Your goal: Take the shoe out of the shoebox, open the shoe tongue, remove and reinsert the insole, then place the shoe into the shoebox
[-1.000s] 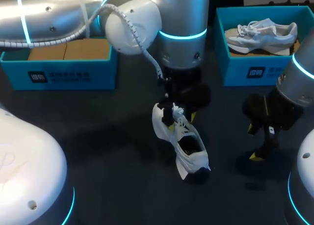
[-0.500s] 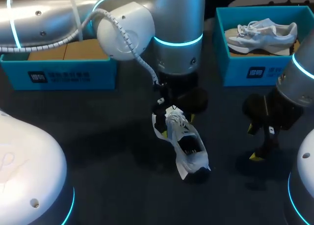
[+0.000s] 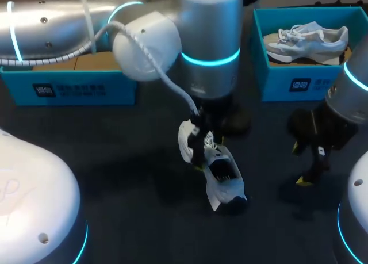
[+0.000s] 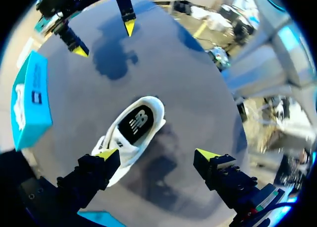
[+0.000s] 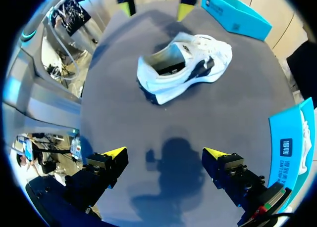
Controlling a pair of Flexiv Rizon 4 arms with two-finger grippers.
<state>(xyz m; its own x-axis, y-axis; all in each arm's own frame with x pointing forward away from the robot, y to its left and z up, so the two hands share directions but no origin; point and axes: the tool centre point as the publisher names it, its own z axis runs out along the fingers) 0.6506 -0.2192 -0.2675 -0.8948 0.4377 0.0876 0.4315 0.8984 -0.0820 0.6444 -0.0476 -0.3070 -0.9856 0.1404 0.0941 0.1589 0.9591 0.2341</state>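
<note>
The white mesh sneaker (image 3: 221,173) is lying unboxed on the dark tabletop (image 3: 126,178); my left fingers (image 4: 106,155) and right fingers (image 5: 115,152) are hovering wide, empty; tongue, insole, reboxing remaining.

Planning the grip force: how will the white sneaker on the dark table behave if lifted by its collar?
Probably light: the white low-cut sneaker looks thin-walled. Its upper likely flexes, since the laces sit loose and splayed. It sits sole-down, so a push should slide it rather than roll it.
</note>
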